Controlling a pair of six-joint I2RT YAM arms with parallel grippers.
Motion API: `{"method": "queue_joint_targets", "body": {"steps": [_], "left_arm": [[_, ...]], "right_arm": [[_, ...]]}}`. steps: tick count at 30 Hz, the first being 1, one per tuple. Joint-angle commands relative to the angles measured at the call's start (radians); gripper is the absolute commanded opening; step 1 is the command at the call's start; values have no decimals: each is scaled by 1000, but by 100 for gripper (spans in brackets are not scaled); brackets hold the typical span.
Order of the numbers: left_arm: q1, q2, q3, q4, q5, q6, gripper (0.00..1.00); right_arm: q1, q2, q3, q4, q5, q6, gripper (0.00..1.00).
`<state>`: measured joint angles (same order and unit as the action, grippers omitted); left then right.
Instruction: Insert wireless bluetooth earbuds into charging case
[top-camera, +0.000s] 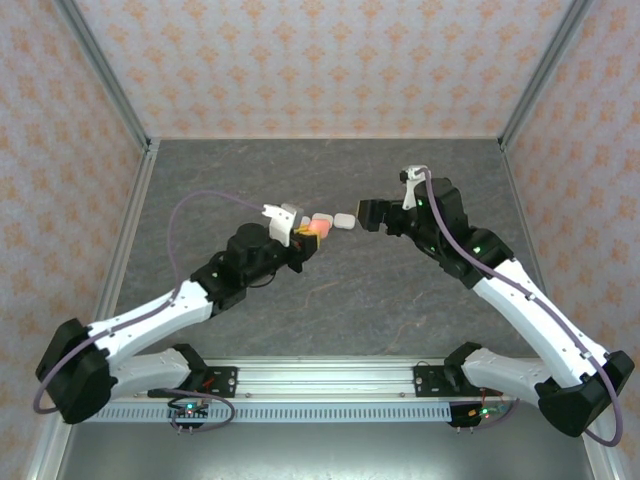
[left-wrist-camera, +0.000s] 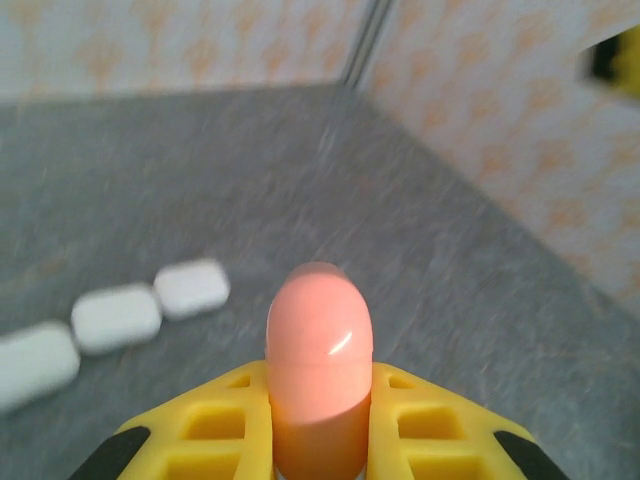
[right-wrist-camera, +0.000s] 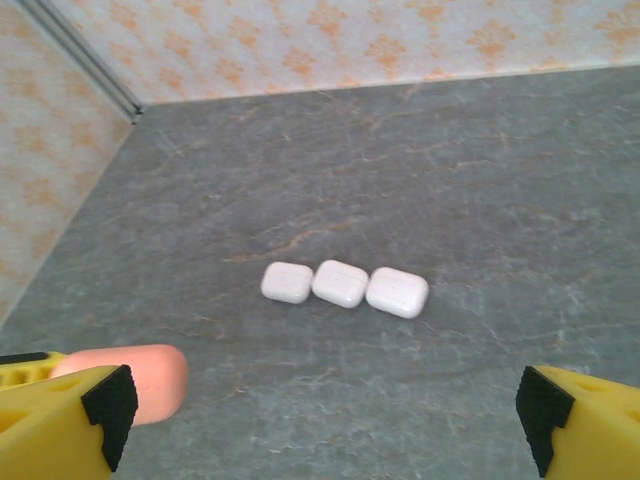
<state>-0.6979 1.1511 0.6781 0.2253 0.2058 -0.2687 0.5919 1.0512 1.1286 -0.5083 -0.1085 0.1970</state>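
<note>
over the grey worktop (top-camera: 330, 300) my left gripper (left-wrist-camera: 320, 400) pinches a salmon-pink pebble-shaped plastic case (left-wrist-camera: 318, 320), holding it apart from my wide-open right gripper (right-wrist-camera: 325, 405).

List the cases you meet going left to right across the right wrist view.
pink case → left white case → middle white case → right white case

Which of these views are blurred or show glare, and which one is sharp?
Left wrist view: the white cases and the table behind are smeared and soft; the pink case up close carries a small white glare streak. Right wrist view: sharp, evenly lit, faint shadows. Top external view: clear, though the pink case looks overly bright.
</note>
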Motion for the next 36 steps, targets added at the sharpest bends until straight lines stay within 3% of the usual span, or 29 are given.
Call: {"method": "queue_joint_targets", "body": {"steps": [1,7,16,20,25,36], "left_arm": [[18,81,5,-79,-35,-114,0],[23,255,28,-73,25,-233,0],[23,415,117,-138,53,-295,0],[25,446,143,-182,54,-299,9],[29,480,167,-239,59,-307,28],[36,486,180,-271,53,-316,47]], "right_arm": [[-7,-22,-19,-24,64,-13,99],[-10,-19,-32,-21,63,-22,99],[-13,-16,-52,-24,58,-20,99],[-14,-16,-52,-26,59,-23,99],[-15,-16,-54,-30,64,-27,99],[-19,-25,-40,-58,79,-53,99]]}}
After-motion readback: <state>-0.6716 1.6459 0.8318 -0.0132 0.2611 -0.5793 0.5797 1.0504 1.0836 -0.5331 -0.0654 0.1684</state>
